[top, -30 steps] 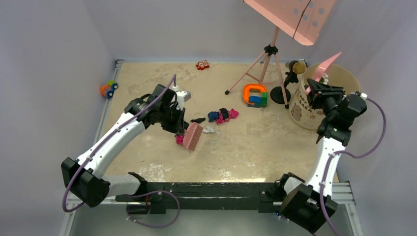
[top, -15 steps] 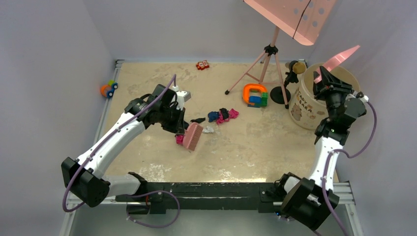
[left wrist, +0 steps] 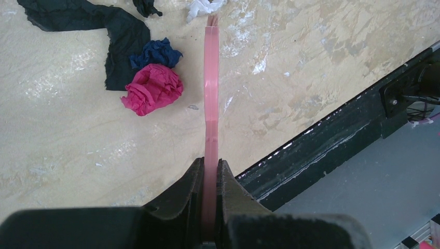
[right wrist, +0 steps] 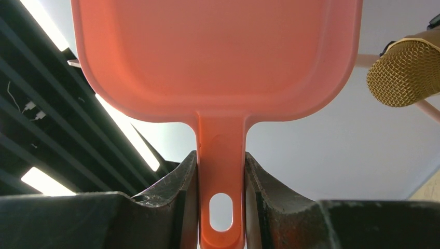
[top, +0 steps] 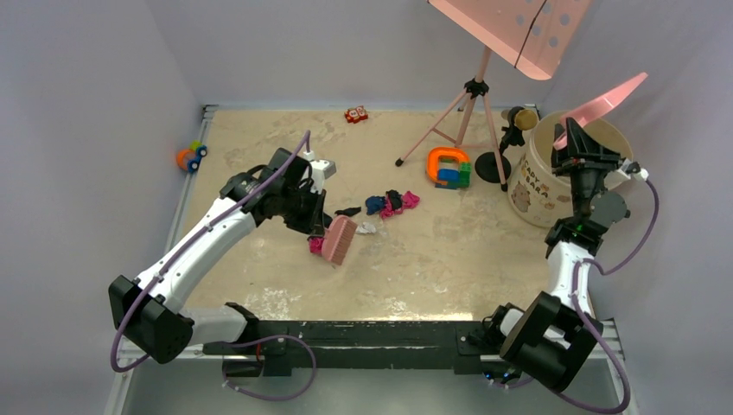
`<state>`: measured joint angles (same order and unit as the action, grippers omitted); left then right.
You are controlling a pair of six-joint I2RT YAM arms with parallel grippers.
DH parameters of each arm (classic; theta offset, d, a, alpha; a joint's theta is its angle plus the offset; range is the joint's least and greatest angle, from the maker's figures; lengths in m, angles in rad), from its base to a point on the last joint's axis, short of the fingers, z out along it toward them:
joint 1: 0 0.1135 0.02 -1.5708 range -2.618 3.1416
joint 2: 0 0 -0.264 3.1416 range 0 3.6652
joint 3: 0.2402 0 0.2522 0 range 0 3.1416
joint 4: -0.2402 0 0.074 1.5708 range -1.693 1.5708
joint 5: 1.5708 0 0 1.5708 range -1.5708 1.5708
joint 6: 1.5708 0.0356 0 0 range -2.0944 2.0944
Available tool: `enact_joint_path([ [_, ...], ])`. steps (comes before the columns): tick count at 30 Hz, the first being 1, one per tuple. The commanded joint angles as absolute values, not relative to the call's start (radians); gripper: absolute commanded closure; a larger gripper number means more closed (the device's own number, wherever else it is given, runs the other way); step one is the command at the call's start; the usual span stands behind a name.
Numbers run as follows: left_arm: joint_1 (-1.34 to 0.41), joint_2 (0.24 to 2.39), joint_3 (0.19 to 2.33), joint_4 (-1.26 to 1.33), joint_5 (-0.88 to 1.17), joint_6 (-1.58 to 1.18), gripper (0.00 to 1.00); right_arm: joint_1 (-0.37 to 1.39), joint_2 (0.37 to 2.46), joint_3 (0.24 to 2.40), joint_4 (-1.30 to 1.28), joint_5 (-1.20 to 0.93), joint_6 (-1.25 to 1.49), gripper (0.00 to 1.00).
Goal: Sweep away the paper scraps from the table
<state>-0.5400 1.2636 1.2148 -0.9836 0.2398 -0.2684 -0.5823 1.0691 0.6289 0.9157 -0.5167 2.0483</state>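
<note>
**Scraps mid-table, brush beside them, dustpan held high**

The paper scraps (top: 389,204) lie in a loose cluster near the middle of the table (top: 432,259): dark blue, black and magenta pieces, with a small white one (top: 367,228) on the near side. One more magenta wad (top: 316,245) sits apart from them, just left of a pink hand brush (top: 339,239). In the left wrist view this wad touches a dark blue scrap (left wrist: 154,53) and a long black strip (left wrist: 104,26).

The left gripper (left wrist: 210,171) has its fingers clamped tight on the brush, which is seen edge-on and reaches out over the table.

The right gripper (right wrist: 220,171) is closed on the handle of a pink dustpan (right wrist: 218,57), held high with its pan tilted up over a beige bucket (top: 553,177) at the right edge.

A microphone (top: 519,117) stands just left of the bucket, beside a pink music stand (top: 510,26). An orange, blue and green toy (top: 448,166) lies near the stand's feet. A red-and-white block (top: 356,113) sits at the far edge, and another small toy (top: 190,156) lies on the far left rail.
</note>
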Motion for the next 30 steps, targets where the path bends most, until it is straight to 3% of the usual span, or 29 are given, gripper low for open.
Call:
enact_joint_path([
  [1,-0.545,1.210,1.206,-0.930,0.244,-0.252,1.00,-0.588,1.072,0.690,1.015,-0.558,1.994,1.00],
  [9,-0.544,1.171,1.197,-0.916,0.174,-0.244,1.00,-0.589,1.068,0.728,0.942,-0.592,1.897,1.00],
  [12,-0.544,1.163,1.196,-0.911,0.159,-0.242,1.00,-0.588,1.074,0.894,0.621,-0.672,1.644,1.00],
  [16,-0.542,1.147,1.193,-0.899,0.149,-0.244,1.00,-0.585,1.004,1.088,0.162,-0.579,1.259,1.00],
  [26,-0.539,1.114,1.213,-0.921,-0.029,-0.321,1.00,-0.543,0.803,1.214,-0.368,-0.347,0.761,1.00],
  [30,-0.540,1.115,1.234,-0.949,-0.090,-0.368,1.00,-0.447,0.753,1.221,-0.524,-0.249,0.624,1.00],
])
